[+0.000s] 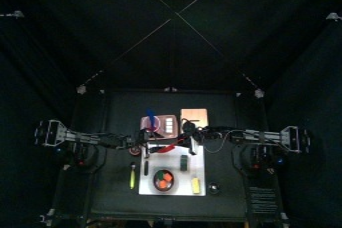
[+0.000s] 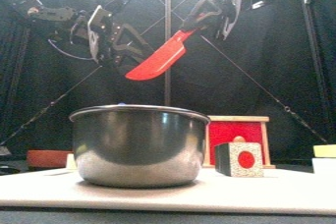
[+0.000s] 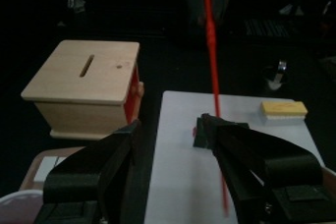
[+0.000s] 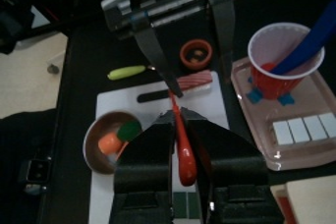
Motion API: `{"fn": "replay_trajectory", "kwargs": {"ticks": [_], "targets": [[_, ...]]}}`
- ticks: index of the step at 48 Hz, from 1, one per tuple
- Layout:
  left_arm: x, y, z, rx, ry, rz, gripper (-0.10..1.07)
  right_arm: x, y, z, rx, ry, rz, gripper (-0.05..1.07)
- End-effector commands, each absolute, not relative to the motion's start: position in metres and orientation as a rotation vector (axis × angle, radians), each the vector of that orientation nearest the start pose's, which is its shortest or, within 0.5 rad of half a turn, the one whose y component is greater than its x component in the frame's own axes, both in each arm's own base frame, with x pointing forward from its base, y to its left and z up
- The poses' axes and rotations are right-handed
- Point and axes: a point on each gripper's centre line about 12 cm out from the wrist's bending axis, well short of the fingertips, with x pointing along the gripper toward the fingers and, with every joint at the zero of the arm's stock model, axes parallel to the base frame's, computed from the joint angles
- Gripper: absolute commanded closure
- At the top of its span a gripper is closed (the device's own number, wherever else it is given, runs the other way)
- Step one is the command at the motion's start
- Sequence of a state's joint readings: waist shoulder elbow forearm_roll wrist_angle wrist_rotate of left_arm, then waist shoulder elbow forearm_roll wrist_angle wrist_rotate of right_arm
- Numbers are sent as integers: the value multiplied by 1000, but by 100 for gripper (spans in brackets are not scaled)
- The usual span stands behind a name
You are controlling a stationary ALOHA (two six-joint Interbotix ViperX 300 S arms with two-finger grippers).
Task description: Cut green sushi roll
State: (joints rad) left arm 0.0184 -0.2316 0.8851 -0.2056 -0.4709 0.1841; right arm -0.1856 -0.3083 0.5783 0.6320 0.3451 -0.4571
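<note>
Desk [image 1: 120, 207] sits low-centre in the top view, white cutting board [image 4: 121, 105] in its middle. Front view: big steel pot [image 2: 140, 145] fills the lower centre, red-faced wooden box [image 2: 241, 136] to its right, small dark block with a red spot [image 2: 241, 158] in front of that box. Both arms hang at the upper edge of that view. Right hand [image 4: 187, 147] is closed on the red knife [image 2: 163, 55]; the blade slants down toward the left, up in the air above the pot. In the right wrist view the knife runs up the frame centre over the board. Left hand [image 3: 178, 147] has its jaws parted, nothing between them, hovering over the board near a pale wooden box with a slot [image 3: 85, 85]. Round green piece [image 4: 129, 129] lies in the brown bowl [image 4: 100, 149], lower left of the right wrist view, beside an orange piece [image 4: 110, 144]. Red cup [image 4: 282, 53] with blue tool sits on the pink tray [image 4: 308, 141], right side. Yellow-green piece [image 4: 126, 72] lies off the board, upper left.
</note>
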Motion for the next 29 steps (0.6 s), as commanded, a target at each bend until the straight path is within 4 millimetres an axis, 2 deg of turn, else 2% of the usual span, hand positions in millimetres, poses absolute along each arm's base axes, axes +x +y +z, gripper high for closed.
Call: {"fn": "replay_trajectory", "kwargs": {"ticks": [1,9,15,29], "targets": [[345,18,244,4,126,117,9,349,-42,295,261,517,-34,57],[347,13,242,2,131,106,9,346,-45,294,255,503,-56,57],[350,4,230,-16,166,86,9,345,-46,299,237,484,-61,57],[364,-4,214,-75,207,66,9,346,-46,303,214,472,-59,57]]}}
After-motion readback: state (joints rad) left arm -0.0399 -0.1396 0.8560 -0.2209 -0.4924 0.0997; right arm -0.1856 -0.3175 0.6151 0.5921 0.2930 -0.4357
